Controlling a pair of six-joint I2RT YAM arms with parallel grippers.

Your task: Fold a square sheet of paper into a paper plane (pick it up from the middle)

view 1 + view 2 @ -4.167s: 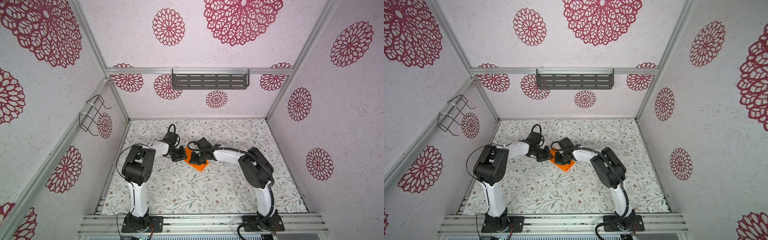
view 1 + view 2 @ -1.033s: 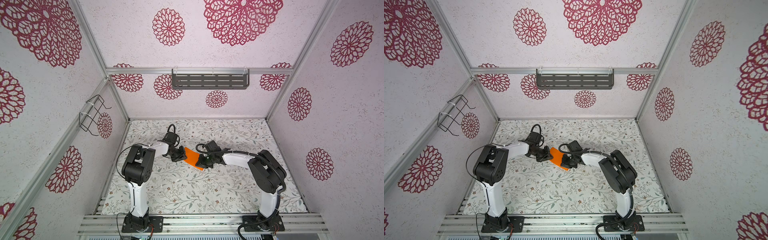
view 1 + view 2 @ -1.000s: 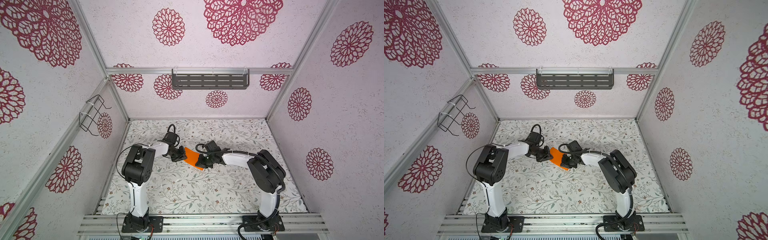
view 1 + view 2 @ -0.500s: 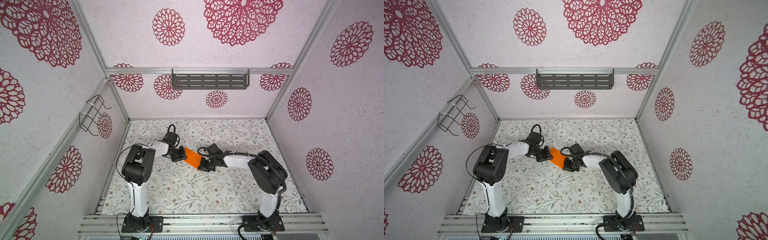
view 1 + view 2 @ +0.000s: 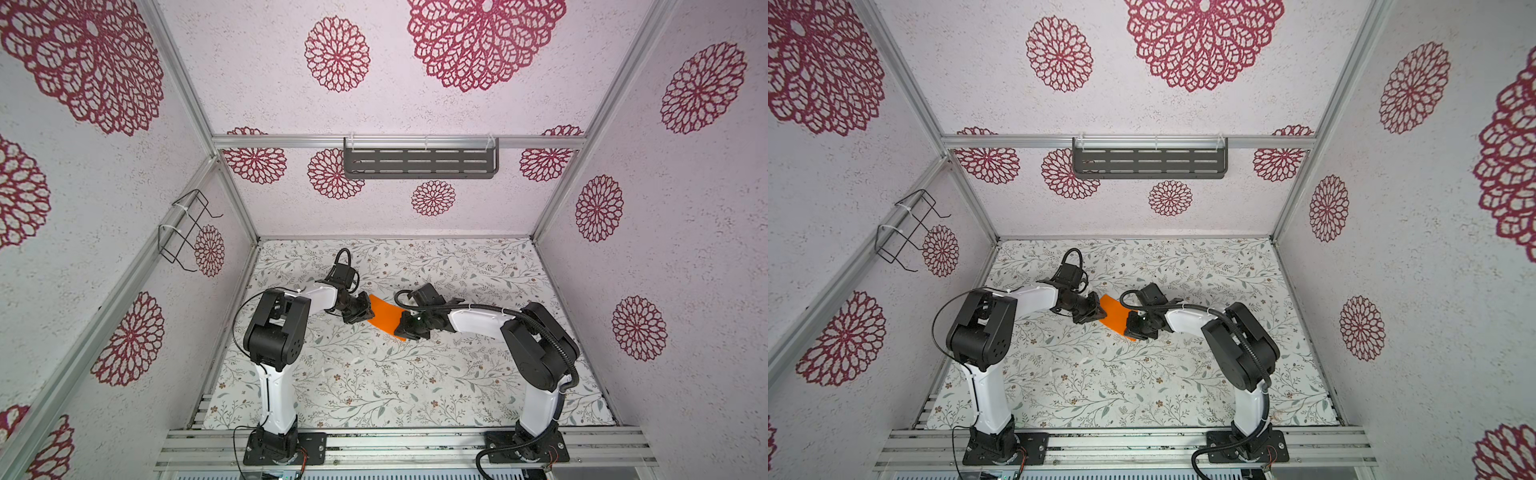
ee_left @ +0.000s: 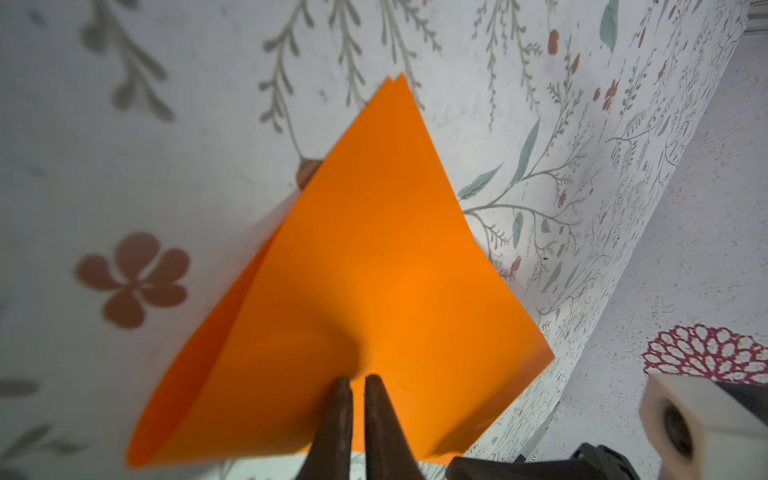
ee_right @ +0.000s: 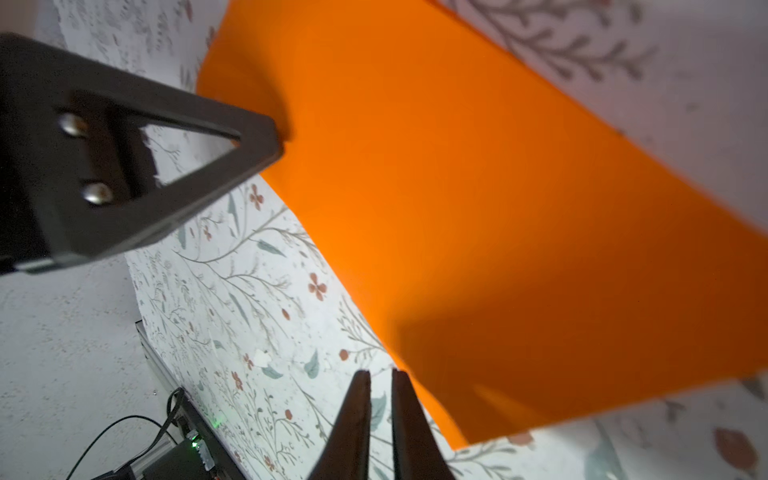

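Sliding off the middle of the sheet of paper (image 5: pixel 384 318), the right gripper (image 5: pixel 406 329) had travelled out to the sheet's near right end over the last 4 seconds. The left gripper (image 5: pixel 365 311) had stayed clamped on the opposite end. That left the sheet stretched between the 2 arms over the middle of the table (image 5: pixel 374 386), no longer a broad diamond but a narrower band.

In the left wrist view the sheet (image 6: pixel 374 270) showed 2 layers, their corners almost matched at the far tip and the lower one peeking out along 1 side. The first half-fold looked made, though loosely, so pressing the crease was likely the step in hand.

The left gripper's fingers (image 6: pixel 338 415) stood narrow with the paper pinched there, a soft pucker spreading from them. The right gripper's fingers (image 7: pixel 357 415) were nearly together, just beside the sheet (image 7: pixel 498 228), with only the table seen in the gap and nothing gripped.

The paper was thin, matt, plain bright orange, and it bowed rather than lay flat. The table carried a pale print of leaves and small flowers.
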